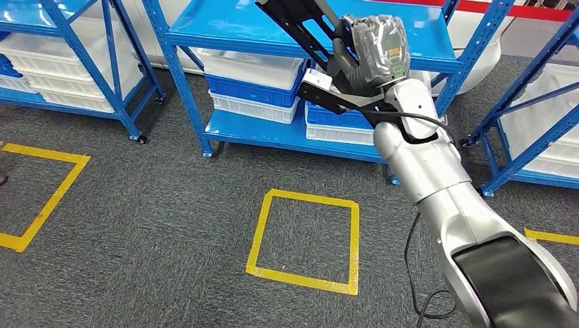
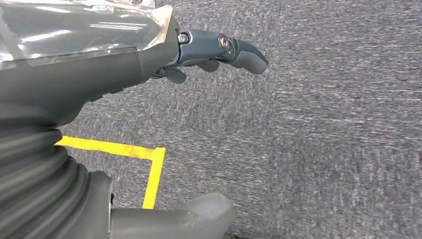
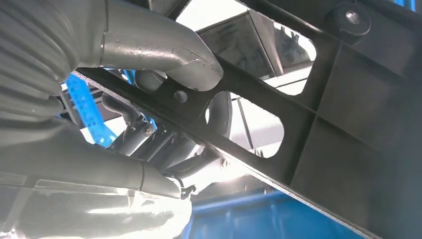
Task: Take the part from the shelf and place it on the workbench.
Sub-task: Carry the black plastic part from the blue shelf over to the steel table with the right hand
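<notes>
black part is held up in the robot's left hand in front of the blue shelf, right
Not quite: the right hand grips the black part, not the left. The head view shows it raised in front of the blue shelf; the left wrist view shows the left hand holding nothing above the carpet.

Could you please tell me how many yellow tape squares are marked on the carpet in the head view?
3: a whole square in the middle, a part-cut one at the left edge, and a corner at the right edge behind the arm. More may lie out of frame.

Warehouse, blue shelving (image 1: 205, 130), floor tape (image 1: 304, 240)
</notes>
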